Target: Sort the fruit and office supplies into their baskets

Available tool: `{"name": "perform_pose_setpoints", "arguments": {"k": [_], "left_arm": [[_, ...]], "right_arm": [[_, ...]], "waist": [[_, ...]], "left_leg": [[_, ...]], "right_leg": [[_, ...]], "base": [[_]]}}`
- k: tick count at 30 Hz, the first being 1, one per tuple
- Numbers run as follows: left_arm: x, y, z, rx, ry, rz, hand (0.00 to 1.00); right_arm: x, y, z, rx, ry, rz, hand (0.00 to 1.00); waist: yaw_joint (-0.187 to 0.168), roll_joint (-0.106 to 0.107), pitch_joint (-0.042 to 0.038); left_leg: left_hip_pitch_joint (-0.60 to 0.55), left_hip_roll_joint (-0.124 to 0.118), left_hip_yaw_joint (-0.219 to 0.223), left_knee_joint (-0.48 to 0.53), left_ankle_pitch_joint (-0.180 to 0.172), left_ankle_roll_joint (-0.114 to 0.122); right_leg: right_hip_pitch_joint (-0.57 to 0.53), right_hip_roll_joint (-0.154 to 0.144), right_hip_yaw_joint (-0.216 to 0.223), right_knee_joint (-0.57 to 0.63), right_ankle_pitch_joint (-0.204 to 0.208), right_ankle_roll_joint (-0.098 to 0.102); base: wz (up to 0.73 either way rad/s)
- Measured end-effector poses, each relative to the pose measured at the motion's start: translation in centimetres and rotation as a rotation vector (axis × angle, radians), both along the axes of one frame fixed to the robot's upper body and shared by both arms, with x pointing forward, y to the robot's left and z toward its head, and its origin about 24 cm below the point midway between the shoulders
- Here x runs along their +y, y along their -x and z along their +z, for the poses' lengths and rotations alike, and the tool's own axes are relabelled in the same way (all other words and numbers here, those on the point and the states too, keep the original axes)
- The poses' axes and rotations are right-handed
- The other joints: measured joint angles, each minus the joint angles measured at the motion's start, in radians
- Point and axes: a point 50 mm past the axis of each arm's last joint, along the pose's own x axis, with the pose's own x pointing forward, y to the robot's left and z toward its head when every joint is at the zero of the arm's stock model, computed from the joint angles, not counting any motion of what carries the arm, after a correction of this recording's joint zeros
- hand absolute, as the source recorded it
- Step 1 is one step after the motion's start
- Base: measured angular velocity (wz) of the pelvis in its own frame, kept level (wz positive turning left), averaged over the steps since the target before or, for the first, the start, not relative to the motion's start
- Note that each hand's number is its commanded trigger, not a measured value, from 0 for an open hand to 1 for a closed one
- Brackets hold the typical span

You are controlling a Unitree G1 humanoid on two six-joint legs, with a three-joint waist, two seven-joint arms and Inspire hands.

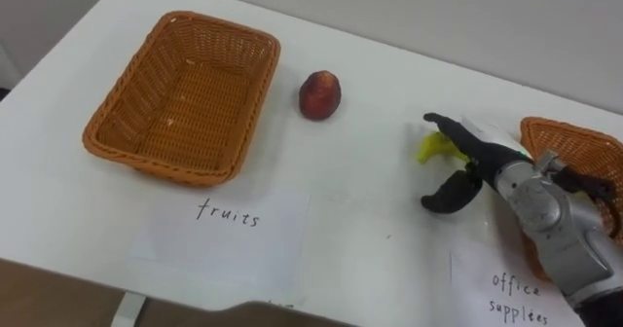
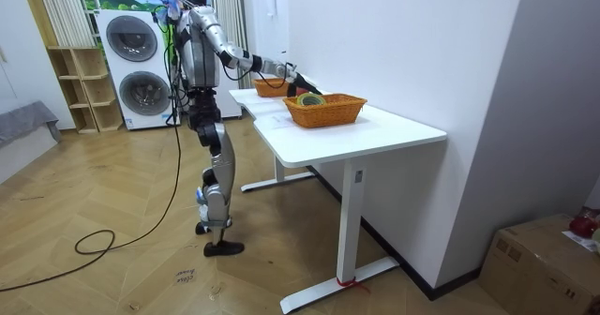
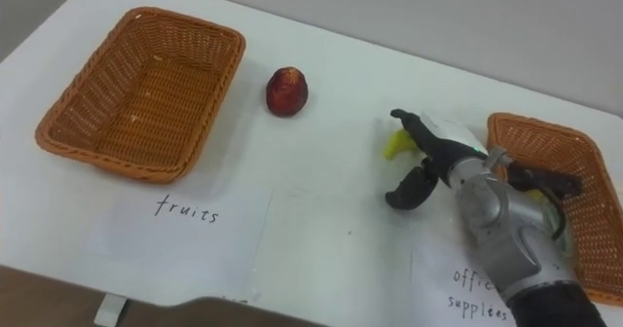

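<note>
From the robot's right, the right robot hand (image 3: 445, 162) hangs low over the white table (image 3: 331, 123). Its fingers are spread wide, thumb apart, gripping nothing. A yellow fruit (image 3: 393, 145) lies at its fingertips; whether they touch I cannot tell. A peach (image 3: 287, 90) sits between there and the fruit basket (image 3: 136, 93). The office basket (image 3: 584, 162) crowds the wrist near the table's right edge. The middle tabletop is open. A paper label (image 3: 185, 220) lies before the fruit basket. Washing machines (image 2: 131, 38) stand behind the robot on the wood floor (image 2: 112, 184).

right hand (image 1: 484, 162): black fingers (image 1: 443, 125), white back; forearm: silver-grey metal; legs: silver, black
</note>
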Motion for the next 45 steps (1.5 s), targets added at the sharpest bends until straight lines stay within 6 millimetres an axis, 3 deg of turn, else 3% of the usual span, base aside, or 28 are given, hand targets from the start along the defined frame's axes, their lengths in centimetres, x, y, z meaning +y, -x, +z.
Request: {"name": "perform_pose_setpoints", "arguments": {"k": [19, 28, 45], "left_arm": [[-0.1, 0.0, -0.1, 0.027, 0.038, -0.012, 0.00], [-0.1, -0.1, -0.1, 0.030, 0.035, -0.012, 0.00], [-0.1, 0.0, -0.1, 0.037, 0.040, -0.012, 0.00]], "right_arm": [[-0.3, -1.1, 0.1, 0.027, 0.052, -0.005, 0.00], [-0.5, -1.1, -0.1, 0.039, 0.054, -0.016, 0.00], [-0.6, -1.2, 0.0, 0.032, 0.097, -0.007, 0.00]], "waist": [[0.001, -0.006, -0.0029], [0.021, -0.006, -0.0030], [0.019, -0.004, -0.0030]], "left_leg": [[0.001, -0.002, -0.004, 0.009, 0.000, 0.000], [0.001, -0.002, -0.006, 0.011, 0.000, 0.000], [0.000, -0.005, -0.009, 0.013, 0.001, 0.002]], "right_leg": [[0.006, -0.009, -0.026, 0.000, 0.000, 0.000], [0.008, -0.007, -0.027, 0.001, 0.000, 0.000], [0.011, -0.007, -0.028, 0.001, 0.000, 0.000]], "base": [[0.01], [0.00], [0.00]]}}
